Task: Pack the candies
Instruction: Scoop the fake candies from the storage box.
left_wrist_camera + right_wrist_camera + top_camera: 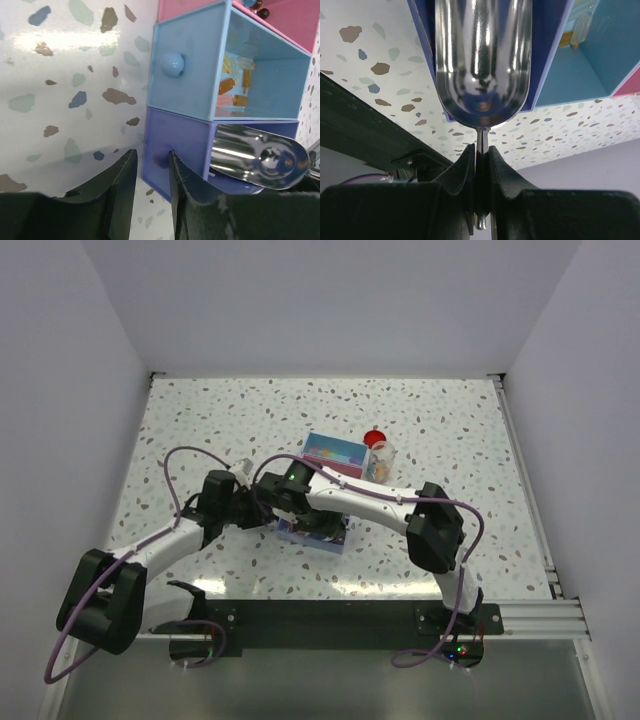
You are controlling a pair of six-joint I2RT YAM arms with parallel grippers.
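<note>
A small chest has a pink, a blue and a purple drawer (175, 150), all pulled out. Several candies (235, 85) lie in the blue drawer (260, 65); they also show in the right wrist view (581, 26). My left gripper (150, 167) is open, its fingers on either side of the purple drawer's knob (161, 159), which touches the right finger. My right gripper (481, 155) is shut on the handle of a metal scoop (482, 60) and holds its bowl over the purple drawer. The scoop (260, 157) looks empty. In the top view both grippers meet at the chest (333, 452).
A clear jar with a round red lid (376, 438) stands at the chest's right, holding more sweets. A few dark candies (257, 6) lie in the pink drawer. The black base rail (330, 615) runs along the near table edge.
</note>
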